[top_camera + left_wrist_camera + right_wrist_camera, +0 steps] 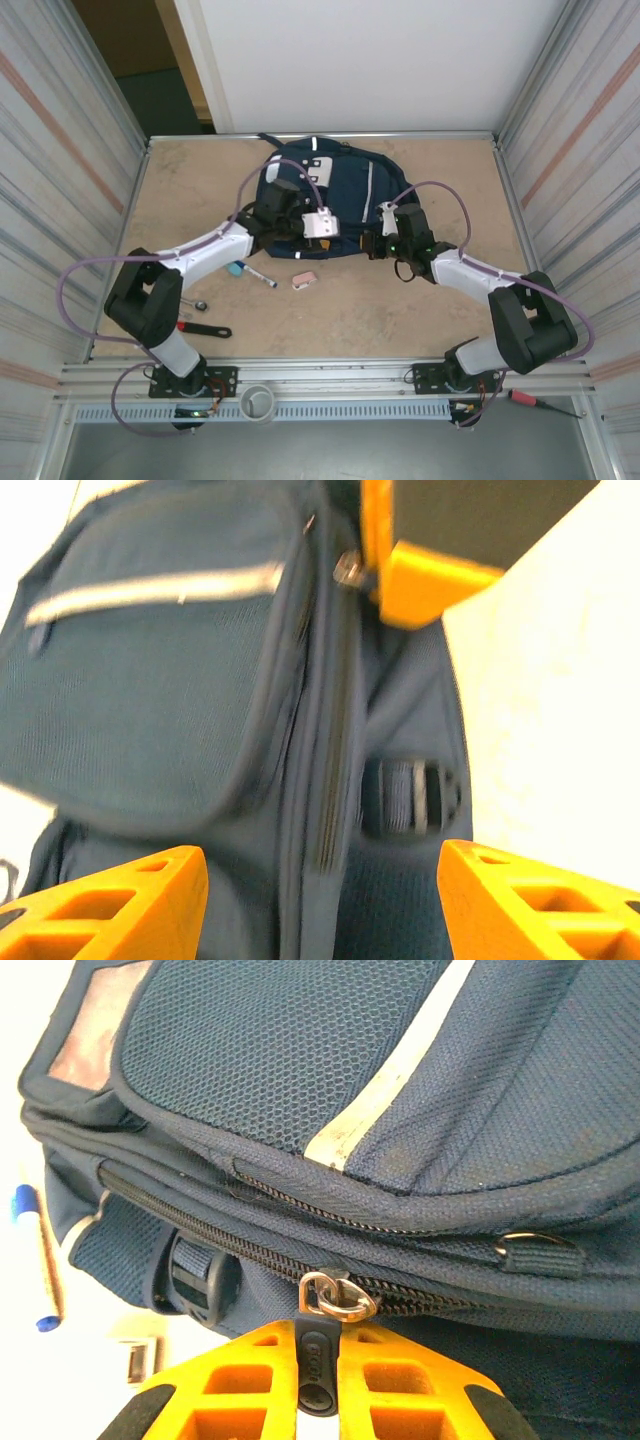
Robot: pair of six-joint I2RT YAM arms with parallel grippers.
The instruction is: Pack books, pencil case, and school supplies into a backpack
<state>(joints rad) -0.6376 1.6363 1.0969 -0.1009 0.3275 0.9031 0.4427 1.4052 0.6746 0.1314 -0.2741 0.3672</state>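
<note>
Currently one backpack [345, 185]; left gripper [320, 865] fingers apart, empty; right gripper [318, 1345] pinching zipper pull [332, 1300]; one marker [257, 273]

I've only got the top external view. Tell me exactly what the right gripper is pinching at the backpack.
Observer: The right gripper is shut on a black zipper pull, which hangs from a metal ring on one of the zips of the backpack.
Operator: Now report the left gripper's jaws.
Observer: The left gripper is open, its orange fingers wide apart over the backpack's side, with nothing between them.
Operator: Name what lies ahead of it.
Observer: A strap buckle, beside a long zip.
</note>
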